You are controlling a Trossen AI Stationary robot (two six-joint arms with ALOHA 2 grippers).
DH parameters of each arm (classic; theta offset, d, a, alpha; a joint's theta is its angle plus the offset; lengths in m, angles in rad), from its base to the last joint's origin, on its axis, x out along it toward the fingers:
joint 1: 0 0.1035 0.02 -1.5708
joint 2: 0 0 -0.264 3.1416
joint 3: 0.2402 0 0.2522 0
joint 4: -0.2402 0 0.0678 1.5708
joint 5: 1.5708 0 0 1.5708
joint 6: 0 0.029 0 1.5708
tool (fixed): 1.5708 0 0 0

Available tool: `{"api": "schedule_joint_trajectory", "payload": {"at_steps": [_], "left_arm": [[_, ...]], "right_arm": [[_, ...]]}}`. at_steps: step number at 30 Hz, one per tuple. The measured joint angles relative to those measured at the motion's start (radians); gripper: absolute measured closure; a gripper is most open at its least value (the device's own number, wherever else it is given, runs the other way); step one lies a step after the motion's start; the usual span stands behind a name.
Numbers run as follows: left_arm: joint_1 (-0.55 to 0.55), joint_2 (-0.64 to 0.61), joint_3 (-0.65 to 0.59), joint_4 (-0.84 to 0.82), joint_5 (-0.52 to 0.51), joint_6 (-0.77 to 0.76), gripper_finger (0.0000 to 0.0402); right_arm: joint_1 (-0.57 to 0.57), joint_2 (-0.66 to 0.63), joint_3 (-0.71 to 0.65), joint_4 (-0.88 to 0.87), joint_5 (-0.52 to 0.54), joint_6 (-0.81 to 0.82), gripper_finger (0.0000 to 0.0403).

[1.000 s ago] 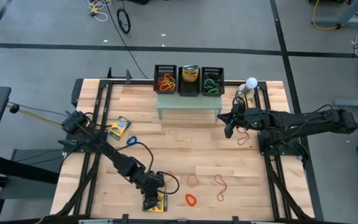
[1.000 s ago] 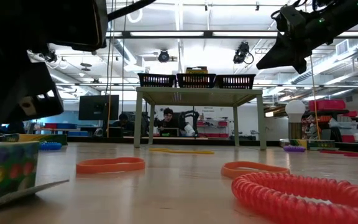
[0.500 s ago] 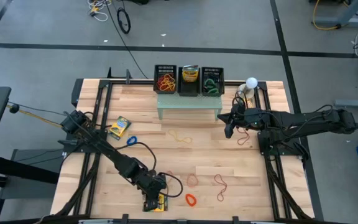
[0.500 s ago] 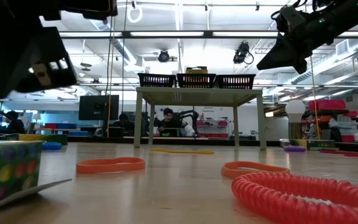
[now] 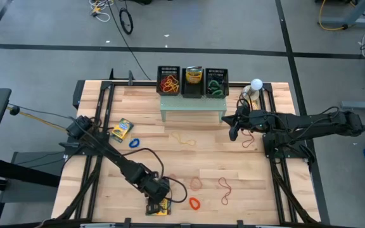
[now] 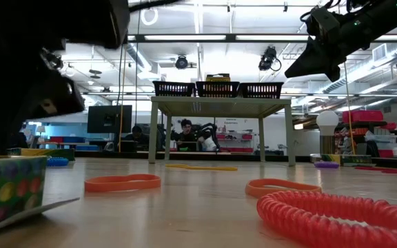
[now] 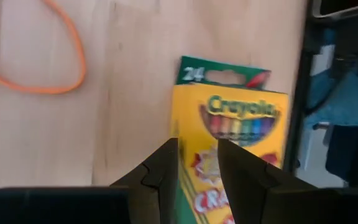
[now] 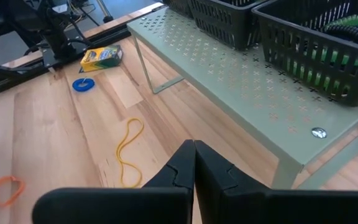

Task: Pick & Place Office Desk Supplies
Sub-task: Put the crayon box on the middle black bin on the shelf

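My left gripper (image 7: 195, 163) hangs at the table's six o'clock edge, fingers slightly spread above the yellow-and-green printed cardboard crayon box (image 7: 232, 143). They straddle its left edge, and I cannot tell whether they touch it; I am not pinching it.

My right gripper (image 8: 194, 163) waits with fingers pressed together, empty, at about two o'clock beside the pale green perforated metal stand (image 8: 241, 81).

Three black wire baskets (image 5: 192, 82) on that stand at twelve o'clock already hold red-orange bands, something yellow, and green bands.

I judge the work partly done. A second crayon box (image 5: 122, 130) and a blue band (image 5: 134, 143) lie at nine o'clock. A thin yellow band (image 5: 184, 139) lies centre-table. Orange and red bands (image 5: 194, 203) are scattered around five o'clock, just beside my left gripper.
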Motion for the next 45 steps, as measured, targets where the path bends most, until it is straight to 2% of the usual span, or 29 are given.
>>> {"api": "schedule_joint_trajectory", "payload": {"at_steps": [7,10,14,18,23,34,36,39,42,45], "left_arm": [[0.028,0.034,0.003,0.036,0.043,-0.061,0.0289],[0.033,0.034,0.003,0.037,0.042,-0.052,0.0319],[0.034,0.031,0.003,0.037,0.053,-0.039,0.0384],[0.034,0.015,0.001,0.029,0.043,-0.053,0.0397],[0.034,-0.061,-0.002,-0.011,-0.01,-0.083,0.0398],[0.035,-0.304,-0.001,-0.197,-0.264,-0.101,0.0399],[0.041,-0.331,-0.001,-0.22,-0.259,-0.1,0.0399],[0.047,-0.329,0.0,-0.218,-0.18,-0.084,0.0389],[0.042,-0.276,0.001,-0.22,-0.1,-0.048,0.0355],[0.039,-0.212,0.0,-0.217,-0.084,-0.041,0.0311]], "right_arm": [[0.0,0.0,0.0,0.0,0.0,-0.017,0.0396],[0.0,0.0,0.0,0.0,0.0,-0.017,0.0396],[0.0,0.0,0.0,0.0,0.0,-0.017,0.0396],[0.0,0.0,0.0,0.0,0.0,-0.017,0.0396],[0.0,0.0,0.0,0.0,0.001,-0.017,0.0396],[0.0,0.0,0.0,0.005,0.003,-0.016,0.0396],[0.0,0.0,0.0,0.007,0.003,-0.016,0.0396],[0.0,0.0,0.0,0.008,0.002,-0.014,0.0396],[0.0,0.0,0.0,0.008,0.002,-0.013,0.0396],[0.0,0.0,0.0,0.007,0.002,-0.013,0.0396]]}}
